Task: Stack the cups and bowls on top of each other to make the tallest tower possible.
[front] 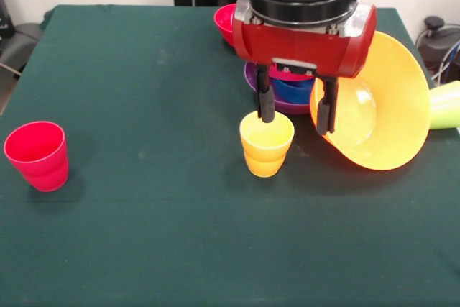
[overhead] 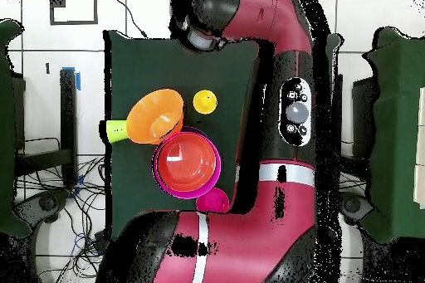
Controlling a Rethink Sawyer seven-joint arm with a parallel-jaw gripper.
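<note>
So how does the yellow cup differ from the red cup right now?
The yellow cup stands mid-table beside the tipped orange bowl; the red cup stands alone near the table's edge. The pincer hangs open high above the table, off to one side of the yellow cup; nothing is near the red cup. Both stand upright, mouths up, and have the same ribbed shape.

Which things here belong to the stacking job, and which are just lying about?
Job: yellow cup, red cup, lime green cup, light orange bowl, purple bowl, blue bowl, reddish bowl, open gripper.
Lying about: cables beyond the table.
</note>
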